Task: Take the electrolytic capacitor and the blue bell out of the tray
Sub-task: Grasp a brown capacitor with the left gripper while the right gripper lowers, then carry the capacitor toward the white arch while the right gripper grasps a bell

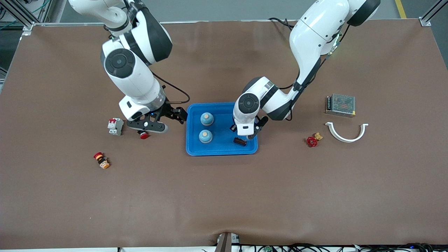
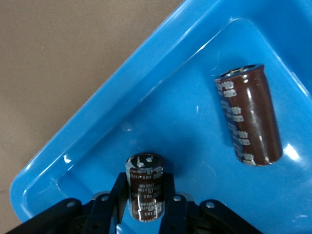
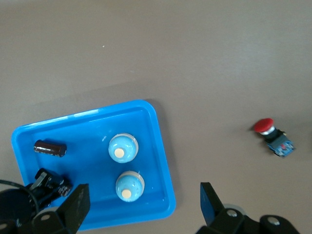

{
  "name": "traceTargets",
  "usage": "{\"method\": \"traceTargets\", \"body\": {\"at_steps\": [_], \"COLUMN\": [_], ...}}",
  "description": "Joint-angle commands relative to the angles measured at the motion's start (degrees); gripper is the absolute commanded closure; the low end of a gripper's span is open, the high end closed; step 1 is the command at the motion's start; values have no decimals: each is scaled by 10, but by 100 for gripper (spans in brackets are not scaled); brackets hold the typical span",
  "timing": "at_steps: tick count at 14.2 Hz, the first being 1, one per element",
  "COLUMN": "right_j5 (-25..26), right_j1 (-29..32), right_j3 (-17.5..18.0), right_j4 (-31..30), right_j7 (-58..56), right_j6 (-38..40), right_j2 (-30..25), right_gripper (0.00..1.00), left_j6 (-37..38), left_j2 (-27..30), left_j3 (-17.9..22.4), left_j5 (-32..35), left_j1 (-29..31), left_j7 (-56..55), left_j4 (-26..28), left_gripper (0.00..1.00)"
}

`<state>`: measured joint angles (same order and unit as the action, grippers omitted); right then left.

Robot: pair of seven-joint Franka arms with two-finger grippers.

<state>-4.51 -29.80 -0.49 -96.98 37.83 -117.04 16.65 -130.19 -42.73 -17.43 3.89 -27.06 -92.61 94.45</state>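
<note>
A blue tray (image 1: 222,152) sits mid-table. Two blue bells (image 1: 206,119) (image 1: 205,136) stand in it, and a dark brown capacitor (image 1: 240,141) lies in its corner nearest the left arm's end. My left gripper (image 1: 249,135) is low over that corner, shut on a second capacitor (image 2: 146,192) lying on its side on the tray floor (image 2: 161,122); the other capacitor (image 2: 248,114) is beside it. My right gripper (image 1: 176,114) is open and empty, beside the tray's edge toward the right arm's end. Its wrist view shows both bells (image 3: 123,148) (image 3: 130,185) and open fingers (image 3: 78,204).
Toward the right arm's end lie a circuit breaker (image 1: 115,126), a red push button (image 1: 143,135) under the right hand, and another button (image 1: 101,160). Toward the left arm's end lie a red valve (image 1: 312,140), a white curved clip (image 1: 346,133) and a metal power supply (image 1: 340,105).
</note>
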Motion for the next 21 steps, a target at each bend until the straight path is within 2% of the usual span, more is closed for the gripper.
{"method": "traceTargets", "body": {"at_steps": [1, 6, 8, 11, 14, 19, 21], "right_j5": [9, 34, 42, 42, 45, 71, 71], "right_j1": [-20, -47, -54, -61, -70, -80, -83], "right_j3": [-6, -6, -6, -6, -7, -6, -6], "right_j4": [3, 4, 3, 2, 3, 3, 5], "right_j7": [15, 46, 51, 51, 51, 51, 51], "right_j6": [-21, -48, -72, -121, -137, -159, -163], "right_j2": [20, 60, 76, 111, 130, 158, 170], "right_gripper": [0, 0, 0, 0, 0, 0, 0], "left_j6": [5, 84, 135, 214, 271, 277, 281], "left_j2": [10, 77, 106, 142, 171, 228, 231], "left_j3": [5, 5, 5, 5, 5, 4, 3], "left_j5": [13, 38, 38, 39, 58, 79, 79], "left_j1": [-2, 31, 49, 85, 118, 216, 259], "left_j7": [-13, -3, 34, 137, 241, 434, 526], "left_j4": [-9, -11, -11, -6, 4, 76, 86], "left_gripper": [100, 100, 100, 100, 100, 100, 100]}}
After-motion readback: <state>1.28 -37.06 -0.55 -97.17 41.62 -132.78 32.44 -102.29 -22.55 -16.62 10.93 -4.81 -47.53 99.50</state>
